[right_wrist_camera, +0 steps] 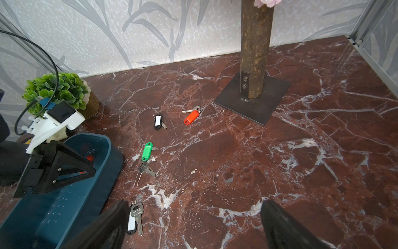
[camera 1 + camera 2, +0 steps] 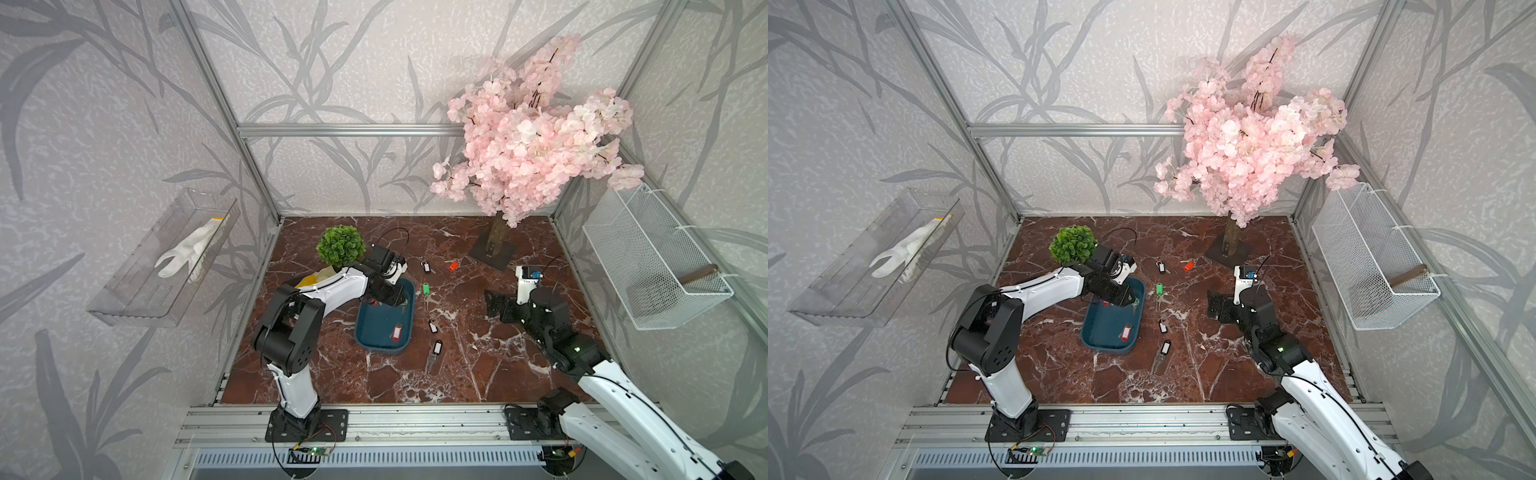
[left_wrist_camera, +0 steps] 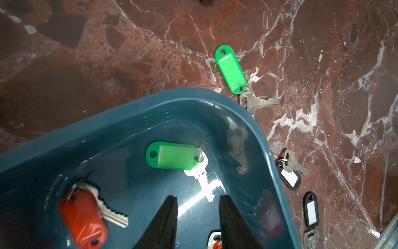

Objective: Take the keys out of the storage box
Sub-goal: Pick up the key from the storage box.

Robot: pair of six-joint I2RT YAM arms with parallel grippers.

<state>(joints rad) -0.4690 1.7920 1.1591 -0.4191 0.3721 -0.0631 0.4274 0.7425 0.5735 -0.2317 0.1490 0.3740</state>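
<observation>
The dark teal storage box [image 2: 380,332] lies on the marble floor left of centre. My left gripper [image 3: 198,199] hangs inside its far end, jaws partly open with bare box floor between them. The blade tip of the green-tagged key [image 3: 172,155] lies right at its fingertips. A red-tagged key [image 3: 83,215] lies beside it, and another red tag [image 2: 397,332] sits near the box's near end. Outside the box lie a green-tagged key [image 2: 425,288], a red-orange one [image 2: 454,265] and three black-tagged ones [image 2: 433,325]. My right gripper [image 1: 193,203] hovers wide open over the floor, right of the box.
A green ball plant [image 2: 340,246] stands just behind the left arm. The pink blossom tree's base plate [image 2: 492,253] is at the back right. A clear bin [image 2: 137,291] holding a white glove hangs on the left wall, a white wire basket [image 2: 648,257] on the right.
</observation>
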